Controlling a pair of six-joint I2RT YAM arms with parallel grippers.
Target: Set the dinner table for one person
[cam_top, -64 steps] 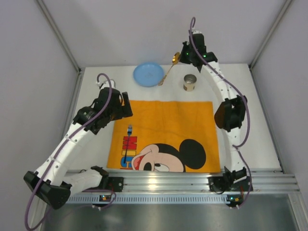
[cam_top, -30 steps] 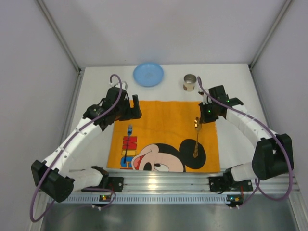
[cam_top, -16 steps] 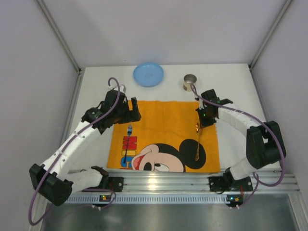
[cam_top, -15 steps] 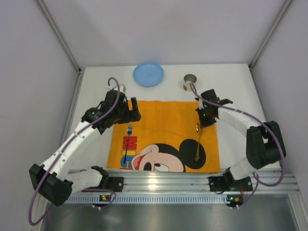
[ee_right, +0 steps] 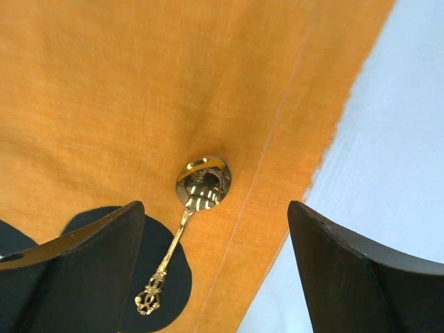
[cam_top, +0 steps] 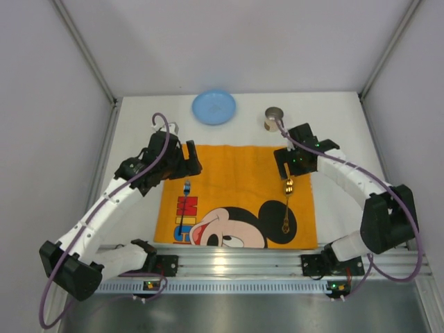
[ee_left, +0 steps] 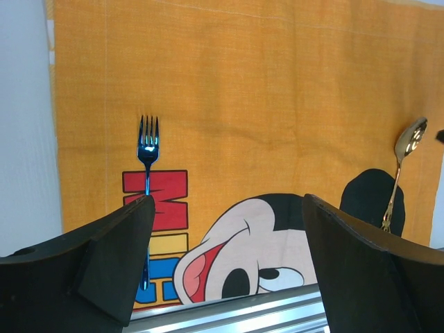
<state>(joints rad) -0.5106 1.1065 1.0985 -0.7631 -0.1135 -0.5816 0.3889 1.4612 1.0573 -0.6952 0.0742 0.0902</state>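
The white tabletop [cam_top: 361, 139] carries an orange placemat [cam_top: 236, 173] against the middle of its near edge. The gold spoon [cam_top: 286, 205] now lies released along the mat's right side, bowl toward the far edge. The right pincer [ee_right: 215, 205], clamped on it a second ago, now stands wide just above the bowl and holds nothing. A blue fork [ee_left: 147, 149] lies along the mat's left side. The left pincer [ee_left: 229, 201] hangs wide and empty over the mat's far-left corner. The cutlery looks done. The blue plate [cam_top: 214, 107] and the cup [cam_top: 274, 118] sit at the tabletop's far edge, off the mat, and probably come next.
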